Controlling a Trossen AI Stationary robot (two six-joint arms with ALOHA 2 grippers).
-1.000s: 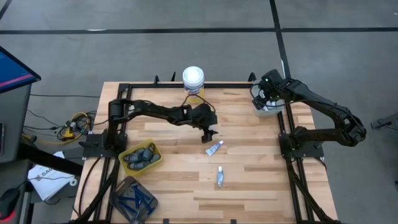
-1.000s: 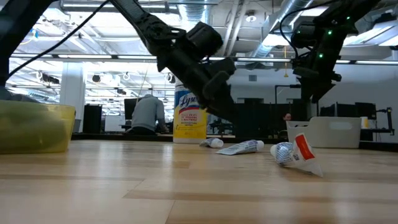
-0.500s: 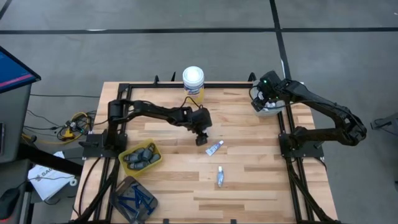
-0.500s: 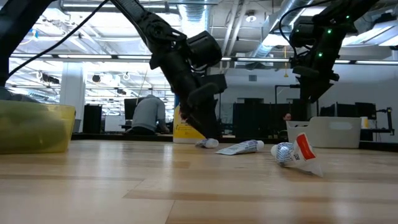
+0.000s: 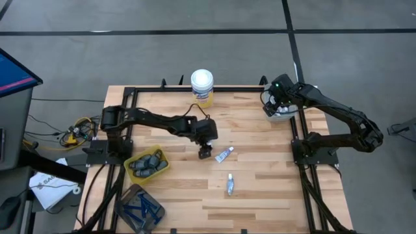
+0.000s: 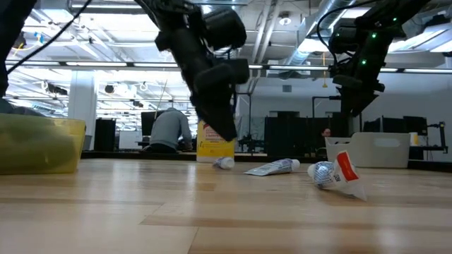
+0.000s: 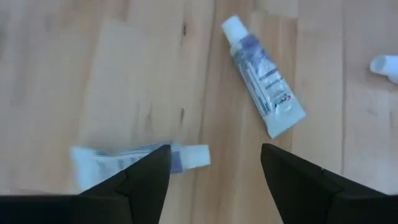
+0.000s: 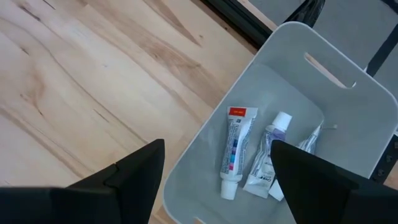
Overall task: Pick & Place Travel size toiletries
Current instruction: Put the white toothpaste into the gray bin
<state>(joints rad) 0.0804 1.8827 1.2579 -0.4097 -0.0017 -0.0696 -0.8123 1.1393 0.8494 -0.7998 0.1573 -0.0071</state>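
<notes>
Left gripper [image 5: 205, 153] low over counter [image 5: 260, 188], fingers apart, empty, beside three loose tubes [image 5: 223, 155] mid-counter. Right gripper [image 8: 214, 180], fingers apart, above white bin [image 8: 348, 106] holding several tubes. Judged partway: three tubes left.

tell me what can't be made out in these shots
- Left wrist view: the tube beside the left pincer is partly behind a finger; its print is blurred.
- Right wrist view: the bin under the right pincer is cut off by the edge, so its full contents are unknown.
- High view: items in the yellow tray are too small to identify.
</notes>
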